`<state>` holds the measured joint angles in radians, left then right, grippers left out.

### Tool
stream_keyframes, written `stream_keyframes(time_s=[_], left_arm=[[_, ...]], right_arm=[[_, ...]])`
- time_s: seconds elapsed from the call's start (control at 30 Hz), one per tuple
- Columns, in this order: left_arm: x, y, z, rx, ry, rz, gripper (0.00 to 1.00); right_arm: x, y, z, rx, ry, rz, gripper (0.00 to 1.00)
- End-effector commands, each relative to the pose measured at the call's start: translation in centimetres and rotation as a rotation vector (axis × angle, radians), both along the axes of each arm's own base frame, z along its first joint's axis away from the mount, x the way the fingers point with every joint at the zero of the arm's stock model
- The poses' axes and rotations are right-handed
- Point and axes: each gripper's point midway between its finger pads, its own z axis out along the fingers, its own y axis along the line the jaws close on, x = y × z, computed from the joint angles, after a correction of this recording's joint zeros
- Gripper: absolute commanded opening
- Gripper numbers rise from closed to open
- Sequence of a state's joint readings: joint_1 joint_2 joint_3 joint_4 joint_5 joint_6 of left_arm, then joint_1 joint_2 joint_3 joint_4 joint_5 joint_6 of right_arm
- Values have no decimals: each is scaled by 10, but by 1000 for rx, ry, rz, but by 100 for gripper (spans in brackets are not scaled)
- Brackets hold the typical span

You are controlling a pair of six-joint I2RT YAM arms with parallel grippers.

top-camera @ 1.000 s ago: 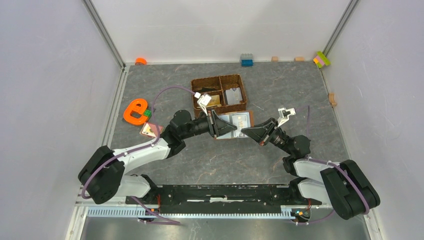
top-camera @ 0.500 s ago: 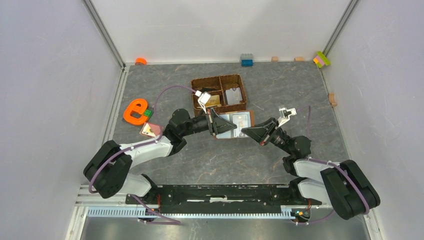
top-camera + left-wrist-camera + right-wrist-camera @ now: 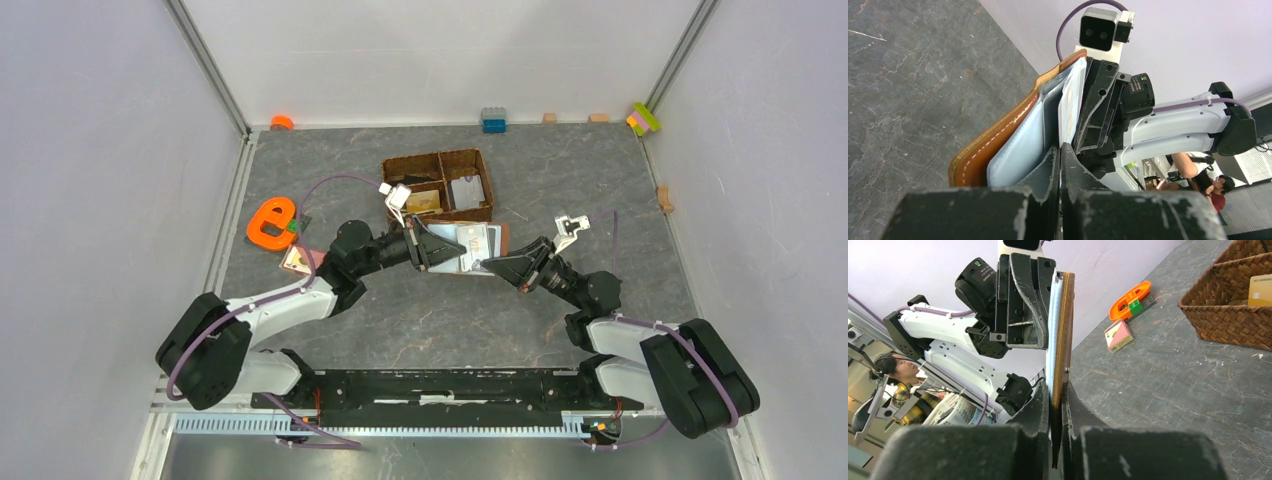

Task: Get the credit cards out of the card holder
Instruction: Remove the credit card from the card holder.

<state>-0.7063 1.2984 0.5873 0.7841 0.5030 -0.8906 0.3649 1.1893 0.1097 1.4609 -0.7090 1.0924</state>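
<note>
The grey, stone-patterned table (image 3: 400, 330) is boxed in by pale walls (image 3: 100, 200) on the left, back and right. Its widest bare stretches lie between the arm bases and the work, and behind the right arm. A brown woven basket (image 3: 435, 156) with compartments sits behind centre. It holds a gold-tan card (image 3: 425, 201) in a left pocket and a grey card (image 3: 466, 190) in the right one. Just in front of its near wall, with almost no gap, is the card holder (image 3: 480, 240). It is spread open between the two arms, tan-brown leather with pale stitching outside and grey-blue pocket layers inside; whether it is off the table I cannot tell. The right gripper (image 3: 1054, 390) has its fingers nipped on the wallet's right edge, leather on one side and lining on the other. The left gripper (image 3: 1060, 150) comes in from the opposite side with its fingers pressed hard together. As far as its wrist view shows, they pinch the lower edge of a pale card (image 3: 1070, 100) standing among the pockets. Left of the left arm, an orange letter-shaped toy (image 3: 270, 222) and a small box (image 3: 298, 260) lie close to its elbow. Small blocks (image 3: 493, 120) dot the far edge.
</note>
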Motion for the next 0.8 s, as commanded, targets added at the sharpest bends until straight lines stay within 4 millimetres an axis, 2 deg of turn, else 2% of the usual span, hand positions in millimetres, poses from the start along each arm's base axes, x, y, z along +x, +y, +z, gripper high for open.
stream_keyframes(time_s=[0.0,0.33,0.63,0.77], left_arm=[[21,8,-3,-21,24,61,2],[26,16,-2,-45,38,76,2],[25,13,-1,-44,39,61,2],[19,4,0,-35,28,18,3]], right_arm=[[-15,-6,33,66,-176,12,2],[-11,-17,33,85,-161,-35,0],[-13,-19,36,114,-151,-21,2],[-16,-18,39,123,-159,4,0]])
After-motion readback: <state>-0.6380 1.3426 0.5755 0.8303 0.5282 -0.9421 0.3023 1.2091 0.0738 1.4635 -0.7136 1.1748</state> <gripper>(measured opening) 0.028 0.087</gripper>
